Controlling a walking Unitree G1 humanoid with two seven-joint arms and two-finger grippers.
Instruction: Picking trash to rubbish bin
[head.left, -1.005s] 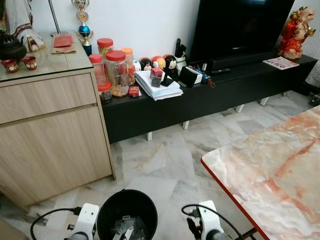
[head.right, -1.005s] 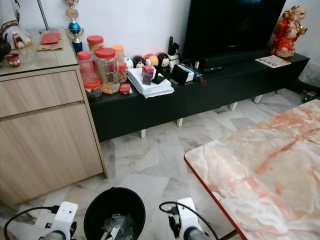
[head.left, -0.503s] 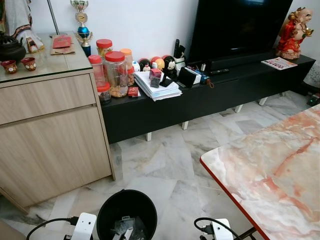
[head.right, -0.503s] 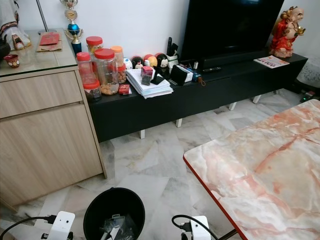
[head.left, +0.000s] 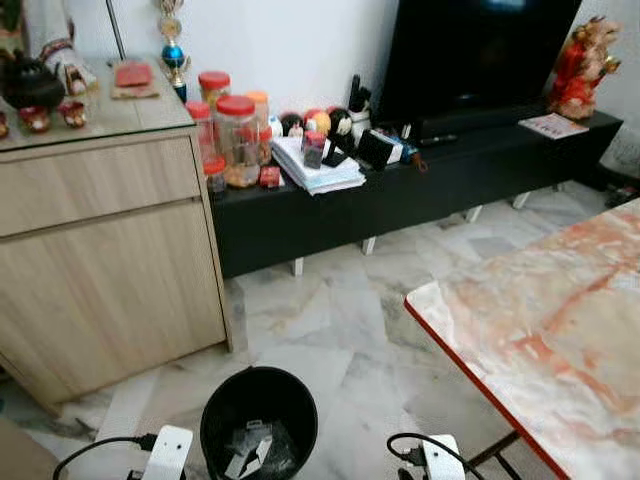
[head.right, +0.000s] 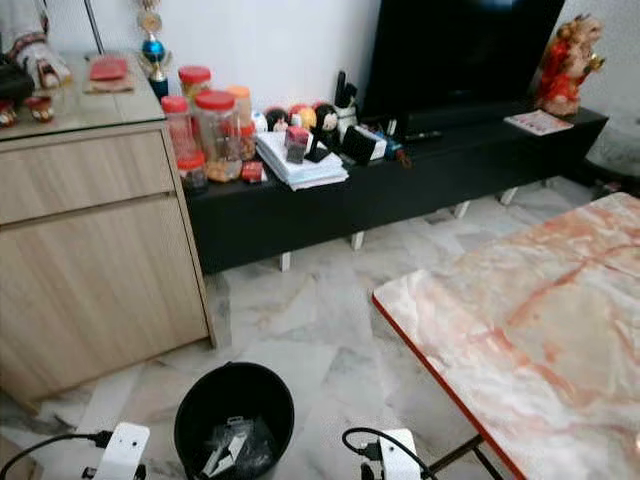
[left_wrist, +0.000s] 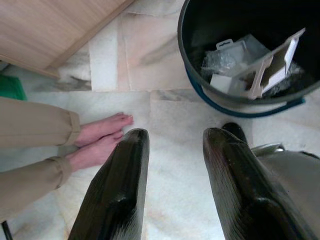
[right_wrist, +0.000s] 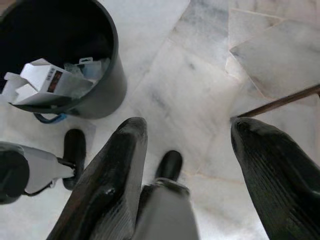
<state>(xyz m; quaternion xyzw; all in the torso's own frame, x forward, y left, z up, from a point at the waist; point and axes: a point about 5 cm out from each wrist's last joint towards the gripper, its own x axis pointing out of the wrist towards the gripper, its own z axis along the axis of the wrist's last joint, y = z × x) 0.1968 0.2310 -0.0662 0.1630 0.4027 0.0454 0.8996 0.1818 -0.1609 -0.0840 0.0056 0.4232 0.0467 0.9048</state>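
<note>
The robot stands over a round black plastic rubbish bin (head.left: 259, 420) on the pale marble-tiled floor (head.left: 340, 320), and the bin already holds crumpled clear plastic wrapping and white cardboard packaging (left_wrist: 260, 70), lying at its bottom. Compared with a second ago, both silver arms have dropped lower: their white wrist housings now barely reach above the bottom edge of the head views, one on either side of the bin. The camera has also tilted or shifted a little, so the bin appears slightly higher in the picture; the bin itself need not have moved.

The left gripper (left_wrist: 172, 165) hangs beside the bin's outer wall with its two black fingers apart and nothing between them. The right gripper (right_wrist: 187, 150) hangs over bare floor on the bin's other side, its fingers likewise spread wide and empty. A person's bare feet (left_wrist: 100, 140) stand on the floor near the left gripper.

Judged from this, no new drop into the bin shows and the arms are moving mostly sideways. The pink-veined marble tabletop with a red edge (head.left: 540, 340) to the robot's right shows no rubbish, but the next piece may lie on the part of it out of view.
</note>
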